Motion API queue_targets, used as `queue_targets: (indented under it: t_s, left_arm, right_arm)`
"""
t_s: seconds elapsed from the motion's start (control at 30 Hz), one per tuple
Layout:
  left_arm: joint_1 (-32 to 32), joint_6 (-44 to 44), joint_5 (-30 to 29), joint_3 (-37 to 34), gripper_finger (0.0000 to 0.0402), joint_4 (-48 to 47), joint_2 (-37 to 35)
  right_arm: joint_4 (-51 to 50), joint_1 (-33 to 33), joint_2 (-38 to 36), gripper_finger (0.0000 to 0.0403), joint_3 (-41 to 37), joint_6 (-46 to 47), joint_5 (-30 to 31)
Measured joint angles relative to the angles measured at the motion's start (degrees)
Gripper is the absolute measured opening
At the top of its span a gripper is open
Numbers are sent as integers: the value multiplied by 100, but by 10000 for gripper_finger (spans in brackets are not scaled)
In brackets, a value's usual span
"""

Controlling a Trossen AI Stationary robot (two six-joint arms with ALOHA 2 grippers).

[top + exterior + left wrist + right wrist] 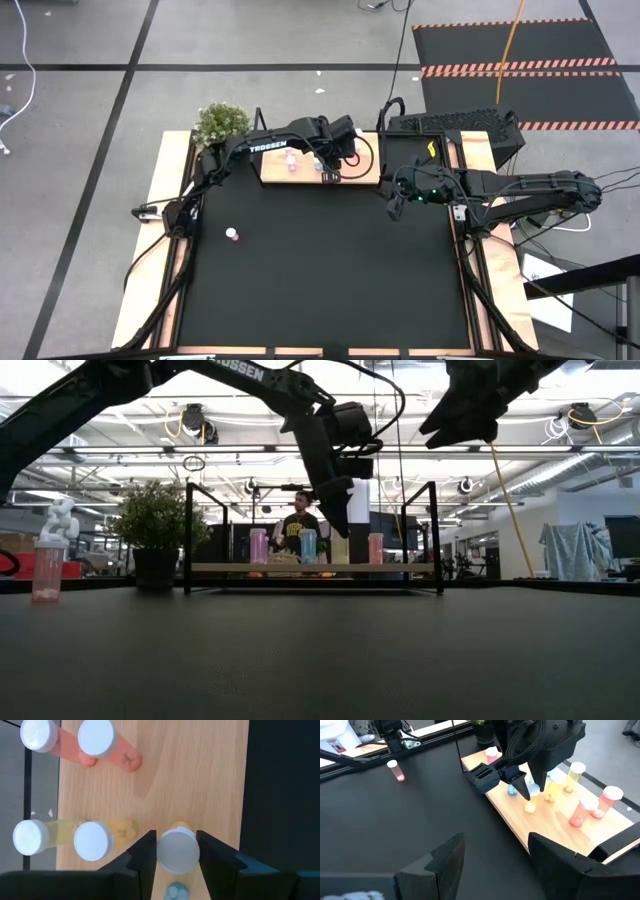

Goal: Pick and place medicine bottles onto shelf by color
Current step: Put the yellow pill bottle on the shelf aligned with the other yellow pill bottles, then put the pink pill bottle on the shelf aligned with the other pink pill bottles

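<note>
**Yellow bottle at the shelf, release pending**

Left pincer (pixel 175 854) over the shelf (pixel 200 780), near its tabletop-side edge, fingers (pixel 145 855) narrow and flanking the white cap of a yellow bottle (pixel 178 851). Fingers right at the cap's sides; whether pressing or just parted, hard to tell. Bottle upright on the board, judging by the right wrist view, beside two more yellow bottles (pixel 92 840) in the same row. Two pink bottles (pixel 97 737) further along the board, a blue one (pixel 175 892) just left of the held one. Grouping by colour thus under way: yellows together, pinks together.

One pink bottle (pixel 232 234) alone on the black tabletop (pixel 330 290), well apart from the shelf, toward the left arm's side. Not yet sorted.

Right pincer (pixel 495 855) hanging above the tabletop near the shelf's right end, fingers wide, holding nothing, waiting.

Step in hand, by appearance: setting the yellow bottle down among its kind. Next move likely calls for widening the left fingers fully clear of the cap, then lifting straight up, since the neighbouring yellow bottle and the blue one stand close and a sideways drift could topple them. After that, probably a reach for the lone pink bottle and a place beside the pink pair.
</note>
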Motion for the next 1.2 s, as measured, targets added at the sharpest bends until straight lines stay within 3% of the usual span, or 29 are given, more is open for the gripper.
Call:
queue_targets:
  t_s: [0.3, 0.47, 0.57, 0.67, 0.77, 1.0, 1.1, 1.2]
  left_arm:
    - [0, -19, -22, 36, 220, -1, -2]
    - [-20, -117, -132, 638, 267, -441, -13]
    - [-104, -137, -219, 1247, 287, -1080, -13]
    - [-230, -251, -240, 1664, 300, -1652, -156]
    - [-284, -812, -253, 1288, 304, -1690, -732]
    - [-99, -1584, -31, 718, 274, -1547, -2063]
    - [-57, -1714, 11, 16, 247, -1169, -2838]
    - [-56, -1917, 63, -1172, 222, -602, -3752]
  right_arm:
    - [0, 2, -1, 215, 0, 525, -40]
    - [91, 2, 71, 215, -7, 811, -171]
    - [794, 1, 190, 215, -247, 475, -546]
    - [2116, 17, 433, 215, -597, -225, -1105]
    - [3455, 55, 881, 215, -785, -273, -1524]
    - [5052, 95, 2329, 215, -619, -33, -1521]
    - [5332, 149, 2856, 215, -362, 39, -1526]
    - [5326, 263, 3253, 215, -21, 54, -1522]
